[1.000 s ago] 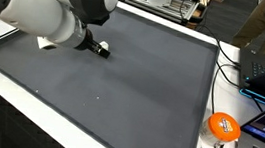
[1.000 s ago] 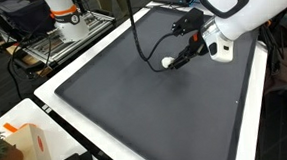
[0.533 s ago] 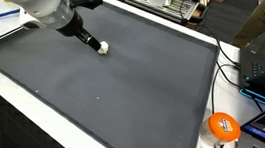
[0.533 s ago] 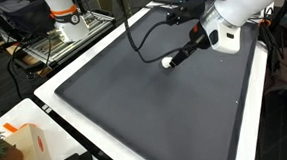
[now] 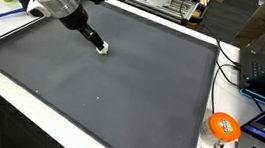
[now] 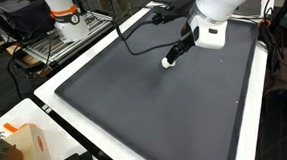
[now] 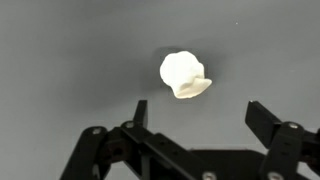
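Quick look at where things sit: the tool (image 7: 200, 115) has its fingers (image 7: 140, 112) spread wide apart and nothing is between them. In the wrist view the small white crumpled lump (image 7: 183, 76) lies just ahead of the fingertips. Sideways it falls inside the gap, a bit closer to the finger on the left of that picture than to the other one. It's basically a round blob with a little flap poking out on one side, so it has no real long axis.

In both exterior views the lump (image 5: 99, 48) (image 6: 166, 62) looks like it's right at the tip of the tool (image 5: 88, 37), resting on the dark grey mat (image 5: 140, 95) that covers the tabletop (image 6: 42, 96). Whether the fingertips actually touch it or hang just above can't be told from these angles. The arm comes in at a slant, not straight down.

No bins or bowls show on the mat. The only other thing worth a mention is an orange round thing (image 5: 223, 127) sitting off the mat's edge, well apart from the lump.
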Action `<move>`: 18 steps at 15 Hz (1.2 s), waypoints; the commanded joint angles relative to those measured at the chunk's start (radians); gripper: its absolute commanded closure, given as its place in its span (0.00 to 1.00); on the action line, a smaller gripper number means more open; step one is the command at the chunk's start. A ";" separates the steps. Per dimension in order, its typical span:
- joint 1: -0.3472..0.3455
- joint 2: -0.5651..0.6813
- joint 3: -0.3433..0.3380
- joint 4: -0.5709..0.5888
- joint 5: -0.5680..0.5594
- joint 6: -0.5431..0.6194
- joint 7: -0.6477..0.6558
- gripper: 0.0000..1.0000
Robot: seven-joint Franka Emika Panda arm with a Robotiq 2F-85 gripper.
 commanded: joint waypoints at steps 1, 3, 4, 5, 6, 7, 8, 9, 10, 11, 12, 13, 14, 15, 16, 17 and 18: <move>-0.003 -0.016 0.000 -0.023 0.003 0.011 0.001 0.00; -0.004 -0.036 0.000 -0.051 0.005 0.021 0.002 0.00; -0.004 -0.040 0.000 -0.055 0.006 0.022 0.003 0.00; 0.000 -0.043 -0.002 -0.072 0.006 0.046 0.013 0.00; -0.001 -0.056 -0.002 -0.104 0.011 0.073 0.015 0.00; 0.000 -0.078 -0.006 -0.153 0.010 0.115 0.020 0.00; -0.001 -0.105 -0.011 -0.209 0.012 0.165 0.032 0.00; -0.001 -0.125 -0.016 -0.256 0.010 0.206 0.036 0.00; -0.002 -0.158 -0.020 -0.323 0.012 0.264 0.045 0.00; -0.003 -0.177 -0.024 -0.366 0.014 0.322 0.050 0.00; -0.006 -0.206 -0.026 -0.416 0.020 0.381 0.053 0.00; -0.009 -0.237 -0.027 -0.466 0.027 0.443 0.054 0.00; -0.011 -0.270 -0.025 -0.518 0.031 0.502 0.047 0.00; -0.016 -0.303 -0.017 -0.568 0.035 0.549 0.022 0.00; -0.021 -0.338 -0.010 -0.618 0.037 0.571 -0.001 0.00; -0.025 -0.377 -0.004 -0.668 0.029 0.561 -0.035 0.00; -0.009 -0.267 -0.021 -0.519 0.008 0.519 0.018 0.00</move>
